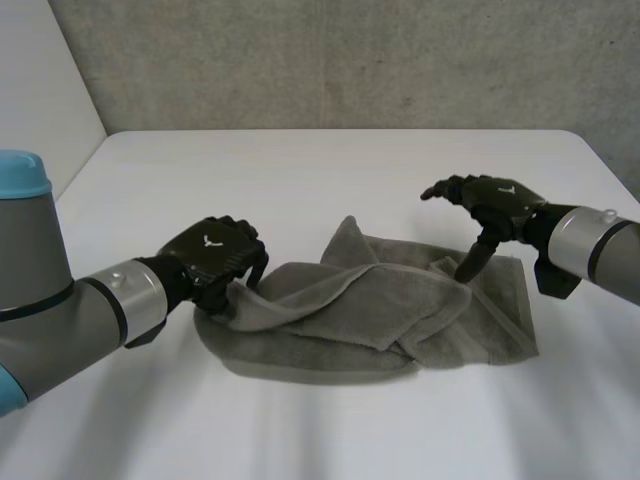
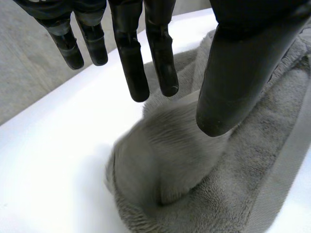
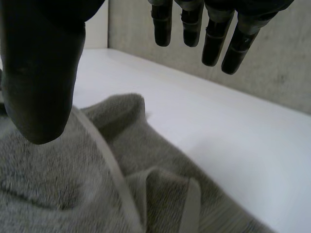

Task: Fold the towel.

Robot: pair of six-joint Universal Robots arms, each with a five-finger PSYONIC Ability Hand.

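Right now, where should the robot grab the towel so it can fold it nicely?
Probably the towel is best taken at its far right corner, pinched on the flat hem band. That corner lies flat and free, while the middle is bunched in loose folds. Come from above and from the right, where the right hand is, open.

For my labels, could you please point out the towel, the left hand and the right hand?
towel (image 1: pixel 340 320): head view, its rumpled middle.
left hand (image 1: pixel 215 250): head view, back of the hand.
right hand (image 1: pixel 500 197): head view, back of the hand.
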